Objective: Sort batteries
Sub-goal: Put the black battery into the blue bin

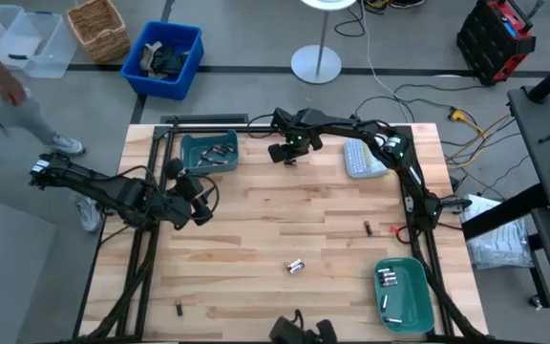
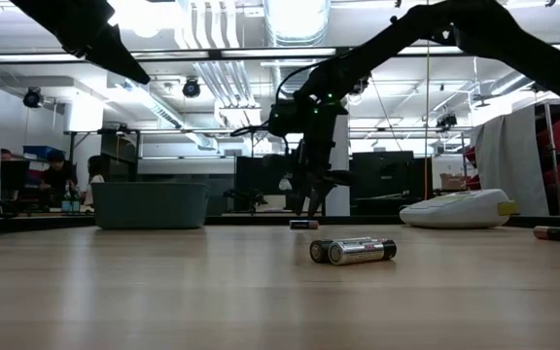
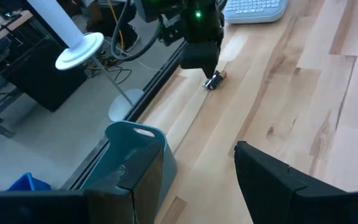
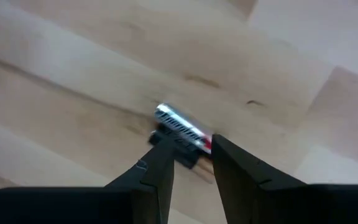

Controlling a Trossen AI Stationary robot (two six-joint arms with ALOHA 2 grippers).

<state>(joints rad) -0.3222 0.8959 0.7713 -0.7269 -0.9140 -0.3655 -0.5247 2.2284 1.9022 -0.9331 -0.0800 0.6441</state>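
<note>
A pale wooden plank counter (image 1: pixel 285 229) fills the centre of the overhead frame. Near its upper centre, the right arm's dark two-finger gripper (image 1: pixel 289 156) points down at two small cylindrical batteries, one silver and one black, lying side by side on the wood. In the right wrist view the fingers stand slightly apart, with the silver battery's near end at the gap between their tips; whether they actually pinch it cannot be told. At the left of the overhead frame, the left arm's gripper (image 1: pixel 201 198) waits with its fingers partly open and empty, near a teal plastic tray (image 1: pixel 208 153) holding dark cells. A second teal tray (image 1: pixel 404 291) at lower right holds silvery cells. A pair of silver batteries (image 1: pixel 295 267) lies at lower centre, with a few more loose cells scattered about.

The likely trouble: the silver cell is round and lies skewed to the fingers, so a closing squeeze could roll it out sideways, or catch only its end and drop it on lifting.
</note>
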